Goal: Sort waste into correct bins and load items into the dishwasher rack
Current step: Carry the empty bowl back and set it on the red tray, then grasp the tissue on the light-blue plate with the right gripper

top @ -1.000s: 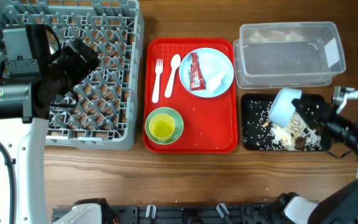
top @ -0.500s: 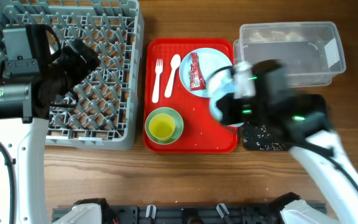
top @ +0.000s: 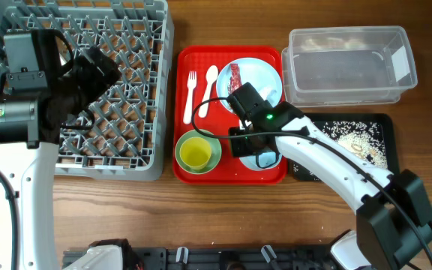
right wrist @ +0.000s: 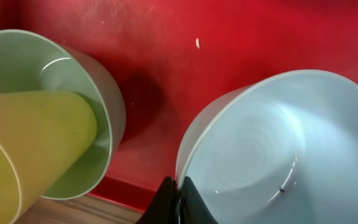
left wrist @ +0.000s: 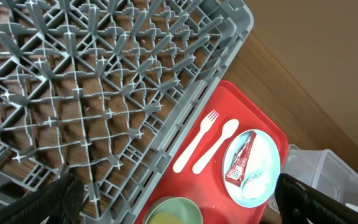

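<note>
1. Two arms are in view. Your right gripper (right wrist: pixel 173 196) is pinched onto the thin rim of the pale blue bowl (right wrist: pixel 291 155), one finger inside the rim and one outside.
2. That bowl is smooth, glossy and round. It is held just above the red tray (top: pixel 231 171) near its front right corner.
3. Just beside it to the left stands the pale green bowl (right wrist: pixel 82 93), with the small yellow cup (right wrist: pixel 30 149) nested inside. The two bowls are close but apart.
4. Your left gripper (left wrist: pixel 178 186) hangs over the grey rack (left wrist: pixel 104 93) with its dark fingers spread wide and nothing between them.
5. The rack is a square moulded crate with a grid of star-shaped upright pegs.
6. At the back of the red tray, the cream fork (top: pixel 190 96) and spoon (top: pixel 209 88) lie side by side.
7. Right of them is the pale blue plate (top: pixel 255 73), carrying the shiny red sachet (top: pixel 236 77) and a crumpled white tissue (left wrist: pixel 257 182).
8. White grains (top: pixel 347 129) are scattered over the shallow black tray (top: pixel 391 142), which sits just in front of the clear tub (top: pixel 405 71) with rounded corners.
</note>
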Robot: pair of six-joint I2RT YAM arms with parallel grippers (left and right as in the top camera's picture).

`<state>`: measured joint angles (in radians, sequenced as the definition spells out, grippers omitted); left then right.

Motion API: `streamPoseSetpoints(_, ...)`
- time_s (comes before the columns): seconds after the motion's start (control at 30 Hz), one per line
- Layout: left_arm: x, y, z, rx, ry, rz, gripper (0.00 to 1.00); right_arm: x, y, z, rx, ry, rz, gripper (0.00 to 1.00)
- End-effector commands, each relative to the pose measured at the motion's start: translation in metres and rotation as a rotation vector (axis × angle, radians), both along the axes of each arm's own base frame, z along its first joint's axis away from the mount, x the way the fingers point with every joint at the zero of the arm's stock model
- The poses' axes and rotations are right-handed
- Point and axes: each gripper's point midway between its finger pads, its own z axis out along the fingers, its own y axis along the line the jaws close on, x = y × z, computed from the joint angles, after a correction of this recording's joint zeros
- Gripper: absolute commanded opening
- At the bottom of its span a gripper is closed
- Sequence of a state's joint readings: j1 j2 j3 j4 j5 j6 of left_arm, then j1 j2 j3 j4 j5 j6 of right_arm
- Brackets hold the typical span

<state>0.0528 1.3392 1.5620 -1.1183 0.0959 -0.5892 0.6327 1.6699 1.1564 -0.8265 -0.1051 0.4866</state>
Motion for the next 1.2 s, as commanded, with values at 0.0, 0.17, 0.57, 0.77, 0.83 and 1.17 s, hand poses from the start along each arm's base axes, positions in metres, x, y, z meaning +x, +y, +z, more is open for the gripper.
streamPoseSetpoints(0.0,0.002,0.001,0.003,-0.007,-0.008,0.002,1.0,-0.003,0.006,-0.002,0.022,0.024,0.0,0.04)
streamPoseSetpoints(0.17,0.002,0.001,0.003,-0.007,-0.008,0.002,1.0,-0.01,0.001,-0.014,0.01,0.041,-0.003,0.16)
streamPoseSetpoints(0.57,0.002,0.001,0.003,-0.007,-0.008,0.002,1.0,0.047,0.03,0.076,0.162,-0.221,0.055,0.38)
streamPoseSetpoints(0.77,0.002,0.001,0.003,-0.007,-0.008,0.002,1.0,0.094,0.01,0.118,0.102,-0.451,-0.053,0.4)
streamPoseSetpoints(0.83,0.002,0.001,0.003,-0.007,-0.007,0.002,1.0,0.116,-0.013,0.115,0.01,-0.514,-0.131,0.39)
streamPoseSetpoints(1.17,0.002,0.001,0.003,-0.007,-0.008,0.002,1.0,0.153,-0.039,0.035,-0.129,-0.427,-0.229,0.34)
